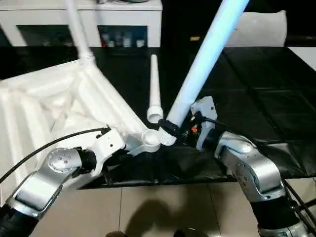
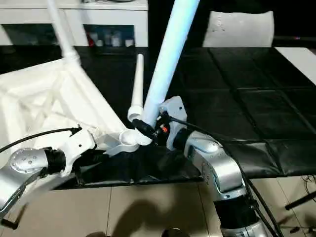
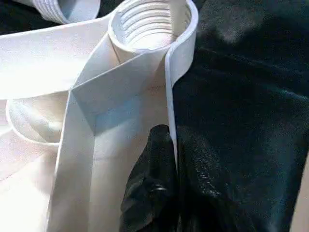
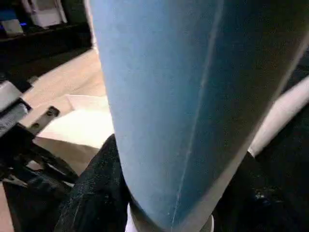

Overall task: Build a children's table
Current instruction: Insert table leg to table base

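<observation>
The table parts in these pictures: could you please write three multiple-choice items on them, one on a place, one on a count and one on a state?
1. Where does the loose leg lie?
A. on the black mat
B. on the cabinet
C. inside the tabletop

2. How many legs show in the head views?
A. one
B. three
C. five

3. What is the right hand doing?
A. hanging empty
B. gripping a leg near its threaded end
C. holding a cable

Answers: 1 A, it rests on the black mat beyond the tabletop. 2 B, the held leg, the loose one, and one already standing in a far corner. 3 B, its fingers clasp the leg just above the empty corner socket.
</observation>
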Robot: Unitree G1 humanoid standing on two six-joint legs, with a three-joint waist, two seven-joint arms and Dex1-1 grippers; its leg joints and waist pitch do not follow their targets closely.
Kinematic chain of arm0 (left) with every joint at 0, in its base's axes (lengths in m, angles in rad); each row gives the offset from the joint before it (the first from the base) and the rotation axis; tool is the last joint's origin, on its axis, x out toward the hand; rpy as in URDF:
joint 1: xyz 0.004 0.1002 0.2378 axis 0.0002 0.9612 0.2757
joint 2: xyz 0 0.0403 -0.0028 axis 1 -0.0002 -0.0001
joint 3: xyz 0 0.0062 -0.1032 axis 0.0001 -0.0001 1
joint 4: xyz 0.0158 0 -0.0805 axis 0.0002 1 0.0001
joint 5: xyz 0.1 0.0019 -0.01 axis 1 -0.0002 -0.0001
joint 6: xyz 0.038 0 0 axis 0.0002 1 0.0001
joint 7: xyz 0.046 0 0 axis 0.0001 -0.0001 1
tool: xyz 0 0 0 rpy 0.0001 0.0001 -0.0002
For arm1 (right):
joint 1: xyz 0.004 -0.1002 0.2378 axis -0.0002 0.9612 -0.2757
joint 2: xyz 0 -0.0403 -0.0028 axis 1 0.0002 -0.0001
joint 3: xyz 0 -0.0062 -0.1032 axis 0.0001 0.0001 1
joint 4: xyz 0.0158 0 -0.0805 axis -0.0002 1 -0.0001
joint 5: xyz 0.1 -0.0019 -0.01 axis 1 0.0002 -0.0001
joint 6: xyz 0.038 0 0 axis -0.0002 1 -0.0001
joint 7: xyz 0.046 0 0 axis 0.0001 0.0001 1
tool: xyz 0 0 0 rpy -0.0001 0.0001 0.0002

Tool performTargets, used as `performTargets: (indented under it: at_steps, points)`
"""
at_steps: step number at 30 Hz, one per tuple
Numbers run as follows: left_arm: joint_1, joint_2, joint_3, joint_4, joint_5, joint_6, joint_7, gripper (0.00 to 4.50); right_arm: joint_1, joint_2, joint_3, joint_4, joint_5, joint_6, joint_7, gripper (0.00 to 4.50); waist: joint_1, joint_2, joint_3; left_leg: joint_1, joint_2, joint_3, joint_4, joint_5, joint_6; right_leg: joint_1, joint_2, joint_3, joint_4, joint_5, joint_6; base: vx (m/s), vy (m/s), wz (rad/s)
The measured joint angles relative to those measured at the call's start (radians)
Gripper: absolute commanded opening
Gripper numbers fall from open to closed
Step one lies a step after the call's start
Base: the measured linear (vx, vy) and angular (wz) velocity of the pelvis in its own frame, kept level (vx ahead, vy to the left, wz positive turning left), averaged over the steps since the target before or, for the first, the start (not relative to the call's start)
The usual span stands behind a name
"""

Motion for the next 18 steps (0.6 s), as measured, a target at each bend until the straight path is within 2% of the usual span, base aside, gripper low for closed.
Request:
performTargets:
  at_steps: [8, 14, 18]
  points:
    - [-0.025, 0.007, -0.007, 0.089, 0.008, -0.137, -0.126, 0.00, 0.001, 0.000, -0.001, 0.020, 0.000, -0.016, 0.015, 1.88, 0.017, -0.001, 0.000, 0.000, 0.000, 0.008, -0.004, 0.007, -0.001, 0.000, -0.008, -0.002, 0.001, 0.000, 0.001, 0.000, 0.000, 0.00]
    - [-0.044, -0.023, -0.027, 0.142, -0.006, -0.226, -0.217, 0.00, 0.026, -0.012, -0.008, 0.018, 0.000, -0.018, 0.019, 1.88, 0.042, 0.000, 0.000, 0.000, 0.001, 0.019, -0.004, 0.010, 0.002, 0.001, -0.014, 0.000, 0.002, 0.000, 0.002, 0.000, 0.000, 0.00]
    - [-0.067, -0.053, -0.048, 0.170, -0.001, -0.252, -0.228, 0.00, 0.027, -0.017, -0.009, 0.014, 0.010, -0.016, 0.023, 1.88, 0.042, 0.000, 0.000, 0.000, 0.001, 0.020, -0.004, 0.012, 0.000, 0.001, -0.014, 0.000, 0.002, 0.000, 0.003, 0.000, 0.000, 0.00]
